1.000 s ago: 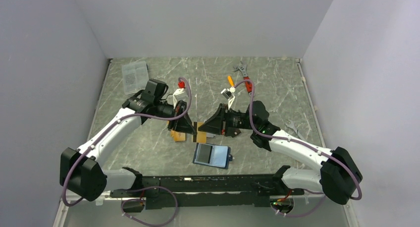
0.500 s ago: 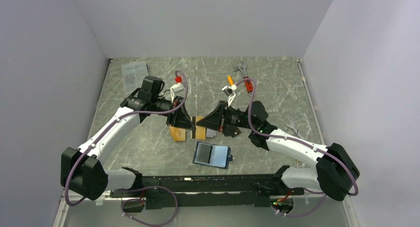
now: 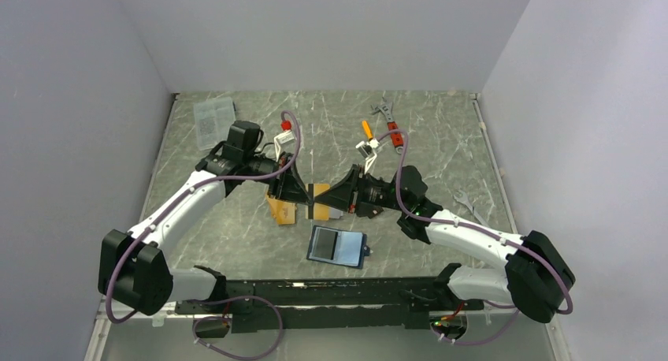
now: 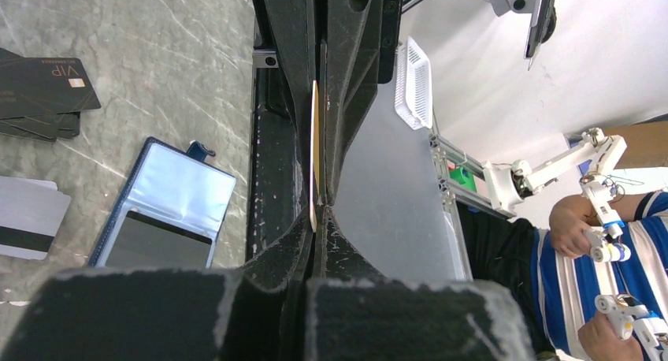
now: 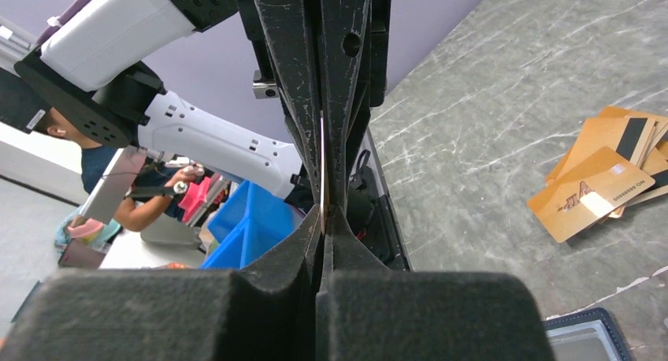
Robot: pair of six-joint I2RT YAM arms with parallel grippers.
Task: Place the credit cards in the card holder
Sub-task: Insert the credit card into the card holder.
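Left wrist view: the left gripper (image 4: 315, 217) is clamped on an orange-tan card (image 4: 313, 148), seen edge-on and upright between its fingers. From the opposite side the right gripper (image 5: 323, 211) is pinched onto the same card (image 5: 321, 160). From above, the two grippers meet tip to tip over the middle of the table (image 3: 441, 156), with the card (image 3: 319, 192) bridging them above the surface. Loose cards lie below them: an orange pile (image 5: 603, 184), black cards (image 4: 43, 97) and a white-grey card (image 4: 27, 219) with a black stripe. The card holder (image 3: 337, 245) lies open and flat, pale inside up, between the grippers and the arm bases, apart from the piles. A clear plastic box (image 3: 214, 115) sits in the far left corner.
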